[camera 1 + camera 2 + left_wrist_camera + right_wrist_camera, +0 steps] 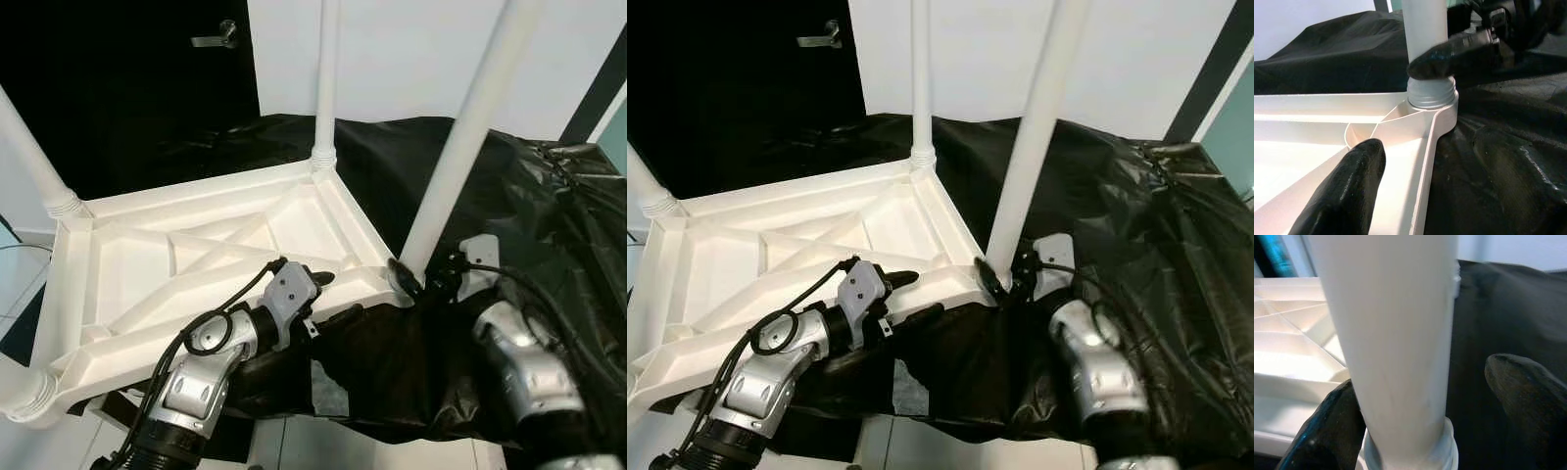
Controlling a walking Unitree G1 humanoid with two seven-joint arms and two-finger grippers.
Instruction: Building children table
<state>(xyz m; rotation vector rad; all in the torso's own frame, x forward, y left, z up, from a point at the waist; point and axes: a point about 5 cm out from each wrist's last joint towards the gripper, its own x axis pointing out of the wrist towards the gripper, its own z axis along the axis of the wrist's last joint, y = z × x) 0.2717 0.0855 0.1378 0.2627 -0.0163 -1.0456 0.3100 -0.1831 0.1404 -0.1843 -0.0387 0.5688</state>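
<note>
In the left eye view you see the white tabletop (196, 264) lying upside down on black plastic sheeting (509, 225). Its ribbed underside faces up. White legs stand up from its corners. The near right leg (460, 137) leans a little and goes up out of the picture. The far leg (326, 78) stands straight at the back corner. Your right hand (416, 279) is at the bottom of the near right leg, right where it joins the corner. Its silver arm bends up from the lower right. Your left hand (318, 284) reaches over the near edge of the tabletop, with one black finger above the white plastic.

In the right eye view a dark door with a silver handle (818, 37) shows at the back, next to a white wall.

In the left wrist view one black finger (1347, 191) of your left hand lies over the tabletop's inside, and the other sits well apart over the black sheeting. The hand is wide open and holds nothing. Ahead of it, the leg's threaded end (1431, 95) sits in the corner socket. A black finger of the right hand (1454, 56) presses on the leg just above the thread.

In the right wrist view the leg stands between your right hand's two fingers. One finger (1327, 431) touches it. The other finger is a little apart from it, so the hand is not squeezed tight.
</note>
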